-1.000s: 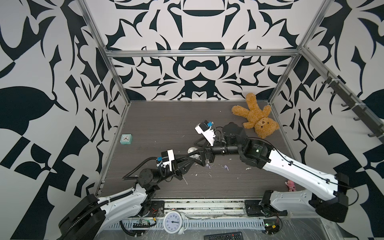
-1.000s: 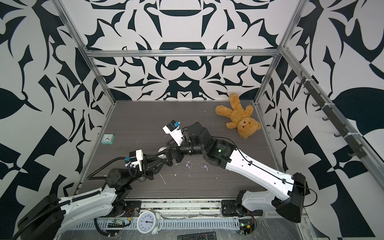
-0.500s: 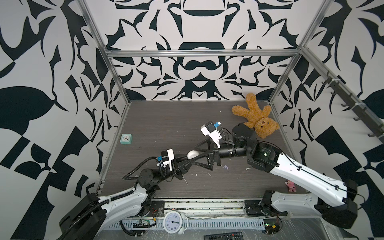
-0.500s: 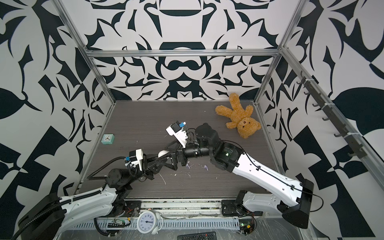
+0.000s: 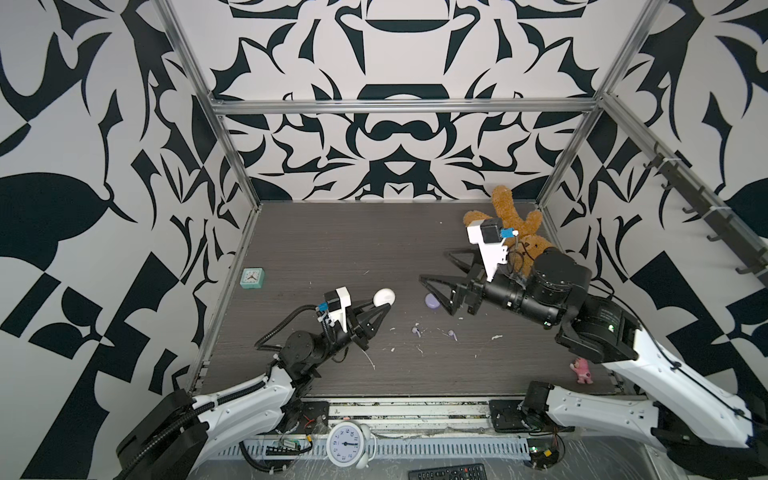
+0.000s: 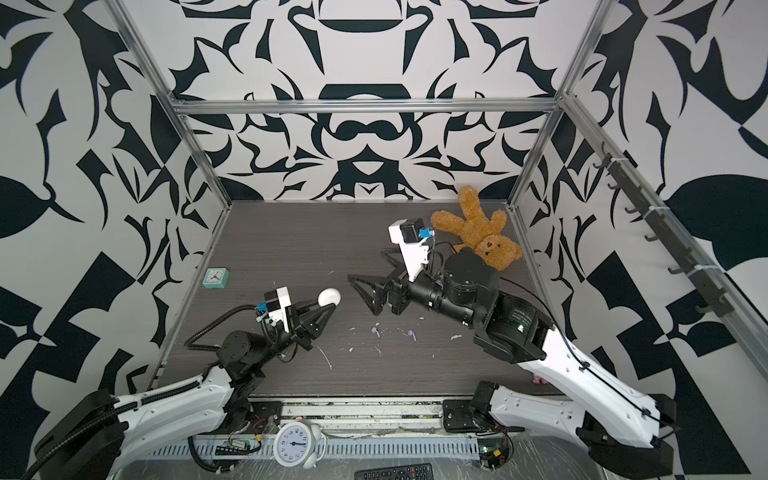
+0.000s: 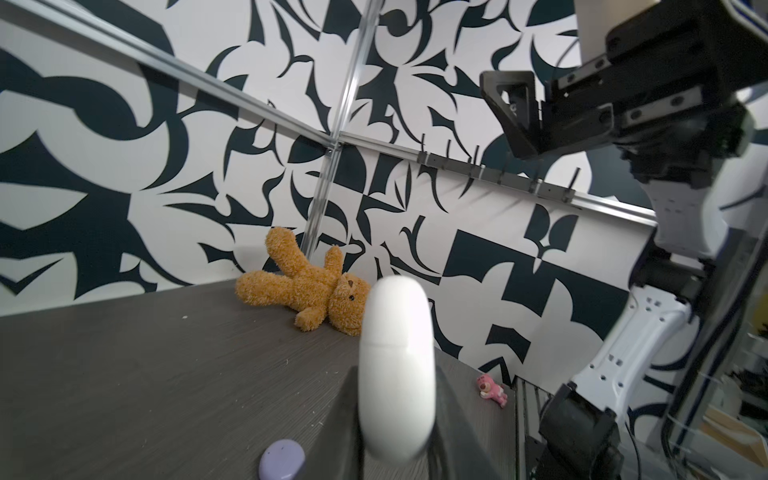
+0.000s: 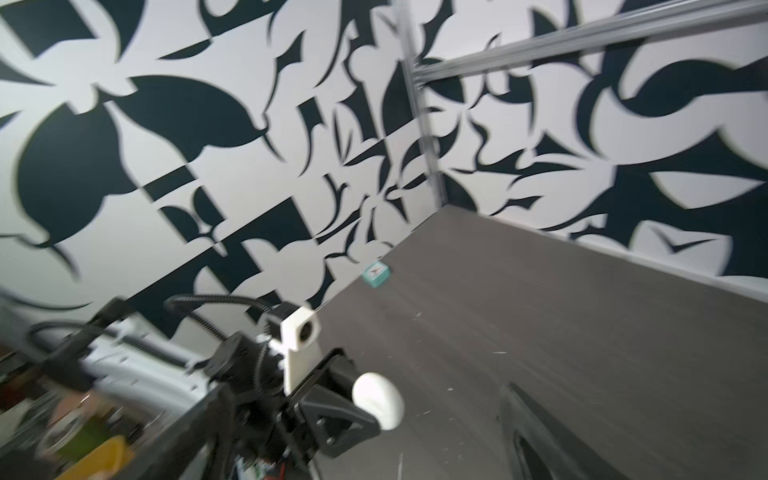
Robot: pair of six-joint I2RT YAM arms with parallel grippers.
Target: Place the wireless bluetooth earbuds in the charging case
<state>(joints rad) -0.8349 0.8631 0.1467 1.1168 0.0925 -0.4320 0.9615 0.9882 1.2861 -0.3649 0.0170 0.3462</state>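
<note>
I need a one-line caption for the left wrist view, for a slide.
Left gripper shut on a white charging case; purple case and teddy bear lie on the table.

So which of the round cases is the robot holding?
The white round plastic case, pinched by the fingers of the left gripper. The pale purple round case lies on the dark wooden table.

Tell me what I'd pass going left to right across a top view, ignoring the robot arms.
Small teal clock → white case → purple earbud → purple case → second purple earbud → teddy bear → pink toy.
</note>
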